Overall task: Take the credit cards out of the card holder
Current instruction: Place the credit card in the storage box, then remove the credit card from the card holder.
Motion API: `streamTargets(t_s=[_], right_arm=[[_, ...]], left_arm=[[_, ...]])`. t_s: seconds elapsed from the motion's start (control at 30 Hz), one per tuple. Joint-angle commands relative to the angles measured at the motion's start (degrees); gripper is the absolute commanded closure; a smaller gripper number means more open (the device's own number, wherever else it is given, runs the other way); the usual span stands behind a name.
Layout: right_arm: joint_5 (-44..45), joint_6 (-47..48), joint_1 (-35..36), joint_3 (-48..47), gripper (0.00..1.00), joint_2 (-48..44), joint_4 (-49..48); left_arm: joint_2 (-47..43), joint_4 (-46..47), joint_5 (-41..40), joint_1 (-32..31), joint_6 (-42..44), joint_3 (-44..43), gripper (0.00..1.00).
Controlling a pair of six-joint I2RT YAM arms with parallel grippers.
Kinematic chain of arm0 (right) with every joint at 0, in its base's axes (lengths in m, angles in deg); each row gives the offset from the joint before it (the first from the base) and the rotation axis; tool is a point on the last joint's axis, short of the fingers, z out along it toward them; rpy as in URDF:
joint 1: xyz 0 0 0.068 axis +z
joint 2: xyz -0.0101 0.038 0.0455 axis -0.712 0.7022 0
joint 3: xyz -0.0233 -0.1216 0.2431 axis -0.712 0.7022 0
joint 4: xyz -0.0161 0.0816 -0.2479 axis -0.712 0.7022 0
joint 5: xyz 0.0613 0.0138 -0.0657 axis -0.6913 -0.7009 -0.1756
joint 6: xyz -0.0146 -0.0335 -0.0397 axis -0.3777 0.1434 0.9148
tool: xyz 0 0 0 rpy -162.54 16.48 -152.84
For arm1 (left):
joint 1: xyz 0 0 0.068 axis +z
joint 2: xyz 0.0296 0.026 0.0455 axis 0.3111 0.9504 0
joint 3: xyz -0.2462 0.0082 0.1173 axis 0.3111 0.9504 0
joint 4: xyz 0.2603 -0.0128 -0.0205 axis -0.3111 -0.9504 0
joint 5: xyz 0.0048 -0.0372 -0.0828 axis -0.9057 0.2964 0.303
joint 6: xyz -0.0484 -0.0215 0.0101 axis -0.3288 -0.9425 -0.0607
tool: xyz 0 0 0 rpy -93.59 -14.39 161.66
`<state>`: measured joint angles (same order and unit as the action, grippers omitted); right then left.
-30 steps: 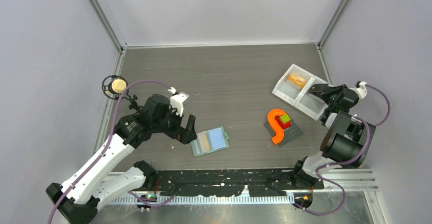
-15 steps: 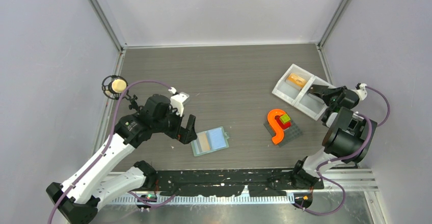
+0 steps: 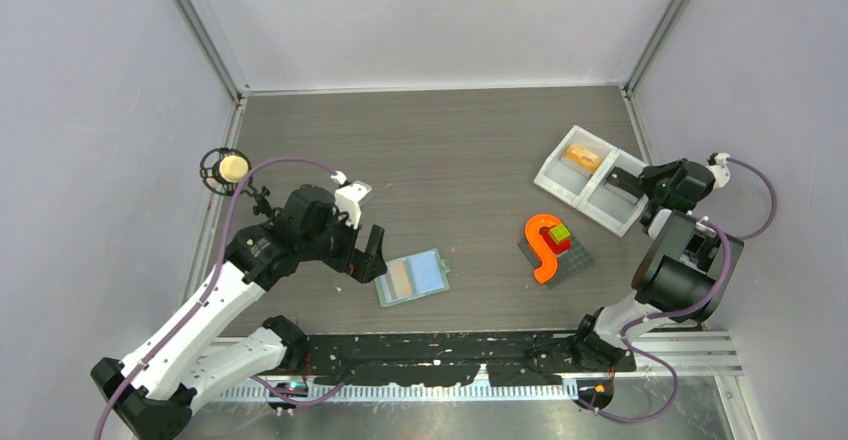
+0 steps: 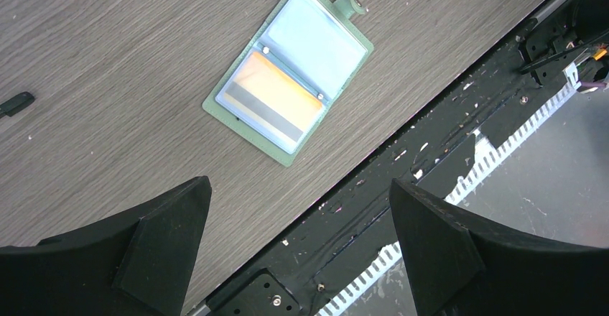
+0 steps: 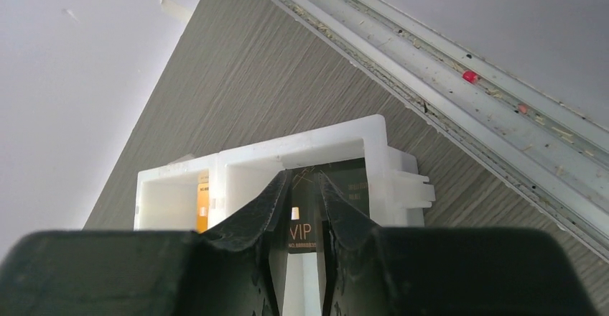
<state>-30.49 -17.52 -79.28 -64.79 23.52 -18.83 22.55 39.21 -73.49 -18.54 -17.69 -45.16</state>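
Card holder (image 3: 412, 278) lies open by the table's (image 3: 450, 140) near edge, left of centre, an orange card (image 4: 271, 102) in one pocket. Left gripper (image 3: 366, 256) hovers just beside it, fingers spread wide. Right gripper (image 5: 303, 179) at white tray (image 5: 301, 133) by the right edge, fingers slightly parted over a black card (image 5: 301, 231) lying inside.

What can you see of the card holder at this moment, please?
The card holder lies open and flat on the wood-grain table, near its front edge. Sage-green cover, with a snap tab at one end; two pale-blue pockets. One pocket holds an orange card with a dark stripe, the other looks empty. Only the table touches it.
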Motion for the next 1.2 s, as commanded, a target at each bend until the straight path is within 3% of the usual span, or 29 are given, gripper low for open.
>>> streamTargets(t_s=[0.0,0.27,0.47,0.63,0.7,0.9,1.0,1.17], right_arm=[[4.34,0.26,-0.31,-5.17,0.73,-3.40,8.89],[1.51,-0.93,0.65,-6.48,0.73,-6.69,12.85],[0.82,0.97,7.40,-9.68,0.72,-12.57,24.99],[1.91,4.22,19.49,-11.57,0.69,-18.65,32.25],[1.04,5.76,23.93,-11.73,0.68,-20.22,34.72],[-2.60,11.18,39.05,-10.78,0.63,-24.66,41.80],[-4.33,10.14,46.78,-6.98,0.61,-27.04,41.31],[-4.79,2.82,60.10,1.99,0.60,-31.84,32.00]], left_arm=[[-0.01,0.33,-0.26,0.22,0.99,-1.10,0.01],[0.08,-0.67,-4.04,0.24,1.07,-1.74,0.01],[0.50,-1.77,-10.50,0.22,-0.20,-2.14,0.01],[1.27,-3.08,-15.10,0.27,-1.81,-2.29,0.01],[1.90,-4.34,-16.14,0.27,-3.41,-2.71,0.06],[-0.67,-1.60,-11.54,0.25,-10.08,0.14,0.12],[-1.38,1.37,-11.81,0.28,-13.81,3.36,0.15],[0.75,6.90,-7.70,0.28,-19.84,8.75,0.23]])
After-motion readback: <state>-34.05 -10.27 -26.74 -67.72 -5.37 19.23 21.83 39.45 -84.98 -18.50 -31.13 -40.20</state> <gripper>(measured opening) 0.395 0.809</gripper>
